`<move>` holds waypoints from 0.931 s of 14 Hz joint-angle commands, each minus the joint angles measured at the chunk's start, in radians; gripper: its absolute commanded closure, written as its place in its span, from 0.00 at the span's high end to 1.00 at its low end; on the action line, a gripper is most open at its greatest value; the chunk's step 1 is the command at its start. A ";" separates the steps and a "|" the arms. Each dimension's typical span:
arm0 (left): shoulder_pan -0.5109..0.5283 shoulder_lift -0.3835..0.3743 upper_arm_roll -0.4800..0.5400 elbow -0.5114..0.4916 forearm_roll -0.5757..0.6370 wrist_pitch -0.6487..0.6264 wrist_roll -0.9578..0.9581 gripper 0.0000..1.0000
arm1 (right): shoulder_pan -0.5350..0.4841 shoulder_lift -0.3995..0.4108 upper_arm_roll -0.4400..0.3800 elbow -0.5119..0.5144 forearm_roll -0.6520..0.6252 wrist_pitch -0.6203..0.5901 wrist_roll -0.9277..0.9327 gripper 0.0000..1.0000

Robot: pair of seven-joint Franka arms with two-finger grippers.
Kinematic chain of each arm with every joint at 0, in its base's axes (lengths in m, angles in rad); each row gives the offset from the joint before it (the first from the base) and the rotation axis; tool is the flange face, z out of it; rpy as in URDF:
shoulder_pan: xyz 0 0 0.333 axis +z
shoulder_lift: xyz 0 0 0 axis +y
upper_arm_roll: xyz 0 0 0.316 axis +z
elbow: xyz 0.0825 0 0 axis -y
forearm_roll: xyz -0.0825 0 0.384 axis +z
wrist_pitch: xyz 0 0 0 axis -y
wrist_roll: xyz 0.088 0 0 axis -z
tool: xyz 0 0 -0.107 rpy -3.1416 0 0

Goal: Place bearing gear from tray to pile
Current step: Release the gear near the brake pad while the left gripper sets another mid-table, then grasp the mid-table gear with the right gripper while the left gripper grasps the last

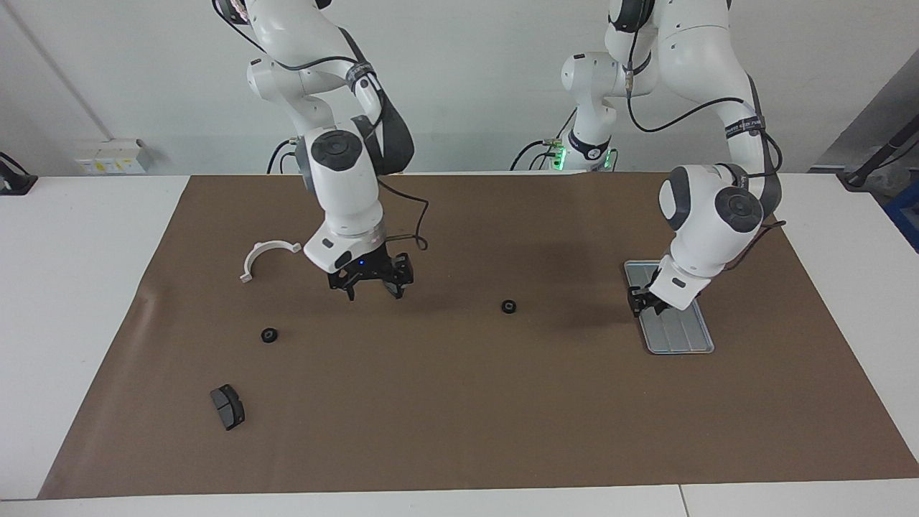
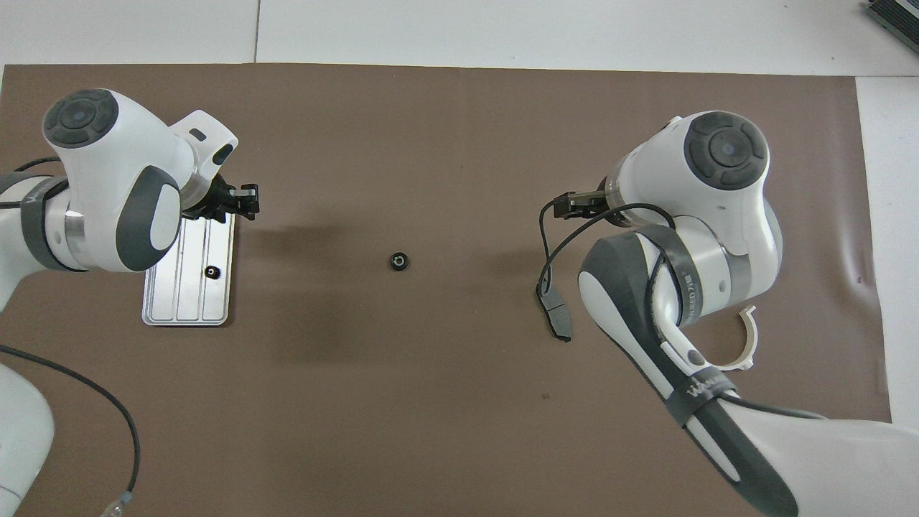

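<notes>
While the right arm moves toward the middle, the job falls to the left one. From the facing camera, the left gripper [image 1: 645, 303] hangs at mid-height of the frame, at the left arm's end of the mat, over the edge of the tray [image 1: 682, 327]. I cannot tell whether it is open or shut, and it hides whatever lies under it. The right gripper [image 1: 372, 281] hovers just above the frame's centre line with its jaws spread wide and nothing between them. One bearing gear [image 1: 509, 306] lies in the middle of the frame. A second gear [image 1: 269, 335] sits lower, toward the right arm's end and well apart from the first, so the pile looks very loose. A white bracket [image 1: 267, 255] and a dark pad [image 1: 227, 406] lie at that same end.

From overhead, the left gripper [image 2: 240, 201] shows over the tray's [image 2: 165, 312] upper corner. The gear on the tray [image 2: 212, 271] sits lower in the frame, in a groove near the rim. The centre gear [image 2: 398, 261] is plain to see.

To my eye the step is fetching that last gear. The gripper should line up squarely over it and drop straight down with the fingers straddling the disc. It should then lift clear of the raised rim before crossing the mat. It would do best to set the gear down just beside the centre gear and not drop it, since a round part could roll.
</notes>
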 commanded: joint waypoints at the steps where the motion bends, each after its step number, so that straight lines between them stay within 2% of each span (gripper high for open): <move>1: 0.071 -0.053 -0.011 -0.084 0.010 0.013 0.138 0.50 | 0.082 0.051 -0.003 0.058 -0.002 0.011 0.109 1.00; 5: 0.105 -0.079 -0.008 -0.165 0.010 0.073 0.197 0.53 | 0.178 0.159 -0.003 0.159 -0.018 0.020 0.206 1.00; 8: 0.105 -0.090 -0.011 -0.187 0.010 0.079 0.185 0.53 | 0.241 0.267 -0.003 0.242 -0.065 0.053 0.302 1.00; 13: 0.084 -0.105 -0.011 -0.210 0.008 0.080 0.095 0.52 | 0.314 0.344 -0.003 0.259 -0.116 0.144 0.355 1.00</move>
